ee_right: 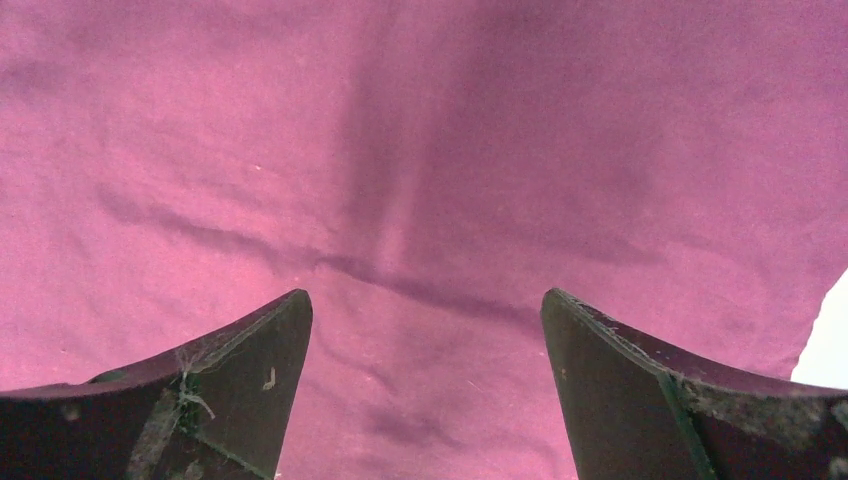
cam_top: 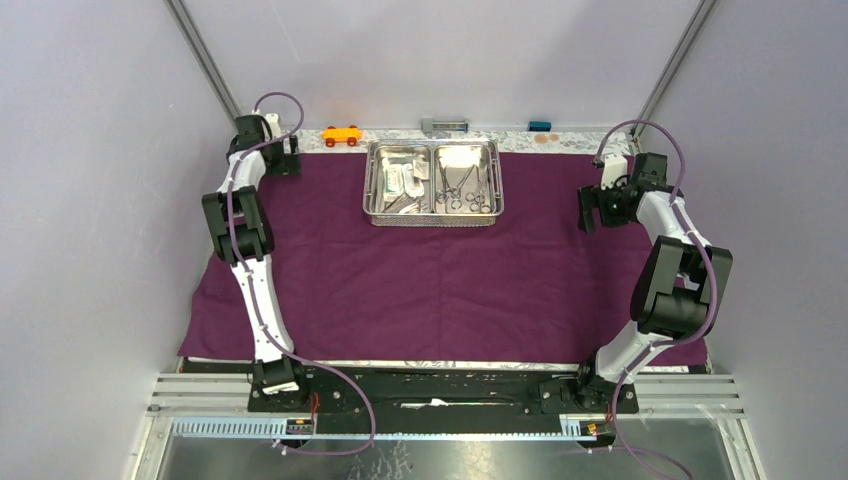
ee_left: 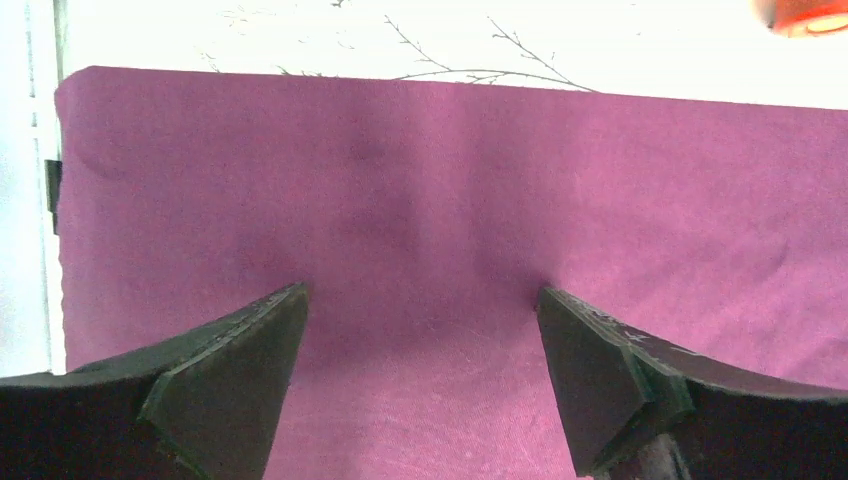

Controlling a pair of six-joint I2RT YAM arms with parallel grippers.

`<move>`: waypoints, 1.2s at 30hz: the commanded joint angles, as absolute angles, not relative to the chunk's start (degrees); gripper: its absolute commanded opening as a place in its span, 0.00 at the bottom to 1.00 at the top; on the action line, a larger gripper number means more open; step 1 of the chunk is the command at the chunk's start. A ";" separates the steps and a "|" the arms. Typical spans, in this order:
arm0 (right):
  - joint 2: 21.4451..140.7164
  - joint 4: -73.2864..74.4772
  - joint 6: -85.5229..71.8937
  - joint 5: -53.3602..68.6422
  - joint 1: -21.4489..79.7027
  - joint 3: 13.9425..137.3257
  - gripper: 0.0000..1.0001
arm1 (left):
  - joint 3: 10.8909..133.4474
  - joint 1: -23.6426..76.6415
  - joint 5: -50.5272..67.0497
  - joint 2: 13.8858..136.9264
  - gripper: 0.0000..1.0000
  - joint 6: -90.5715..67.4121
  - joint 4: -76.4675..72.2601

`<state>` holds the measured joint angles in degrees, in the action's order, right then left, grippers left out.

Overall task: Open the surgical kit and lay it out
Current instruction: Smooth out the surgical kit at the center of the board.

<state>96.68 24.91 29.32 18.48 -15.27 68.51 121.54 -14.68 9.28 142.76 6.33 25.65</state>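
The dark purple cloth wrap lies spread flat over the table. On its far middle stands the shiny two-compartment steel tray; sealed packets fill its left half, ring-handled forceps its right. My left gripper hovers open just over the cloth's far left corner, nothing between its fingers. My right gripper is open low over the cloth's right side, where shallow creases run, close to the cloth's right edge.
A small orange toy car sits on the patterned strip behind the cloth, just right of my left gripper; its edge shows in the left wrist view. A grey clip and a blue item lie along the back wall.
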 commanded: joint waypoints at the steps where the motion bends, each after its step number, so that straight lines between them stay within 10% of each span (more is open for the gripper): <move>1: 94.56 24.44 30.55 16.76 -15.12 68.56 0.92 | 125.50 -14.92 2.47 144.58 0.95 6.07 25.40; 22: 93.13 24.49 30.83 15.57 -15.12 67.27 0.93 | 132.11 -16.22 -9.33 140.39 0.99 10.21 22.49; 36: 90.46 23.92 37.48 7.94 -15.20 58.18 0.94 | 87.48 -16.20 7.90 106.24 0.99 16.90 21.82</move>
<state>93.25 24.36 33.43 12.10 -15.27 61.56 100.38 -16.21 1.91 113.91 12.38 22.26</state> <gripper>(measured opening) 0.936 0.986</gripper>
